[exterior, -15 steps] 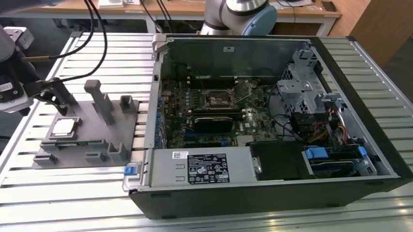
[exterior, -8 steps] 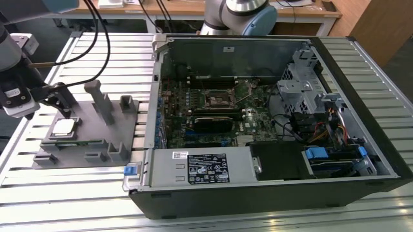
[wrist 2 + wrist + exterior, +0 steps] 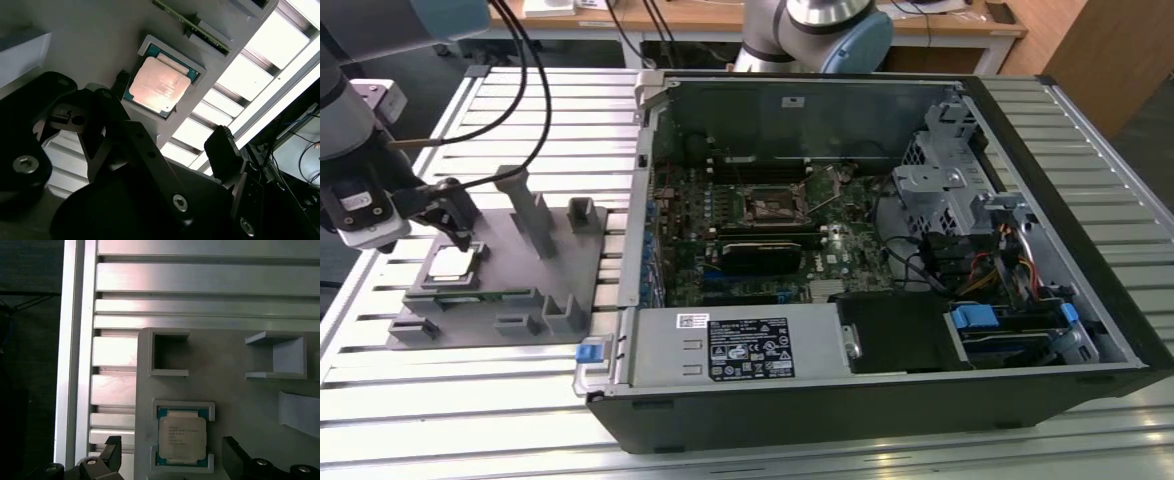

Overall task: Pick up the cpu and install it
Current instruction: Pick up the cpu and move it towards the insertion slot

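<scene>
The cpu (image 3: 454, 263) is a small silver-topped square chip lying flat in a pocket of the grey fixture plate (image 3: 507, 320), at the exterior view's left. My gripper (image 3: 455, 232) hangs just above it, open. In the first wrist view the cpu (image 3: 182, 437) lies between the two dark fingertips (image 3: 113, 449), with a gap on each side. In the second wrist view the cpu (image 3: 159, 85) shows beyond the gripper (image 3: 170, 114), which holds nothing. The black motherboard socket (image 3: 767, 207) sits inside the open computer case (image 3: 881, 400).
Upright grey posts (image 3: 531, 205) and blocks rise from the fixture right beside the cpu pocket. A green memory stick (image 3: 470, 296) stands on edge in the fixture. Cables hang over the slatted aluminium table (image 3: 480, 400). A second arm's base (image 3: 814, 30) stands behind the case.
</scene>
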`<state>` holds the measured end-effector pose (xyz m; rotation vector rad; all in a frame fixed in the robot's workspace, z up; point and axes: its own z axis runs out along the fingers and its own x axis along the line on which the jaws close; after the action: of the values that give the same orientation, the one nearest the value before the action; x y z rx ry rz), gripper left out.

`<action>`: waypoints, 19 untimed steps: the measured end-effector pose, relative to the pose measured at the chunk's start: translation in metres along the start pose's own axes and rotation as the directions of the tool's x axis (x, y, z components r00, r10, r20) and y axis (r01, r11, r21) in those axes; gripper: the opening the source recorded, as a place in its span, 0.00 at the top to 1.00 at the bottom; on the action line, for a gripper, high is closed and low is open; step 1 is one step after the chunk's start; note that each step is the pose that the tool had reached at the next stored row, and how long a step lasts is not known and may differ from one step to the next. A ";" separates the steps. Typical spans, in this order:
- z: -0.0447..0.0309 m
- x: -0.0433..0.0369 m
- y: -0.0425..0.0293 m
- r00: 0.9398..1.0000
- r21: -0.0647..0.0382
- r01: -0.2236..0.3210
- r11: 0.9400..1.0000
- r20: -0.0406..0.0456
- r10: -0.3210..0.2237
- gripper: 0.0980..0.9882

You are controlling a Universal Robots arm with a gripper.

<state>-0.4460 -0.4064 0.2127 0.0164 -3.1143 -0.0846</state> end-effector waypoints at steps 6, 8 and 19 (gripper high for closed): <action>0.0061 -0.0022 -0.0003 1.000 0.007 0.000 1.000 -0.003 0.000 0.12; 0.0081 -0.0045 -0.0005 1.000 0.007 0.000 1.000 -0.005 0.001 0.12; 0.0207 -0.0074 -0.0012 1.000 0.004 0.000 1.000 -0.005 0.000 0.12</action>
<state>-0.4391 -0.4064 0.1918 0.0160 -3.1097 -0.0785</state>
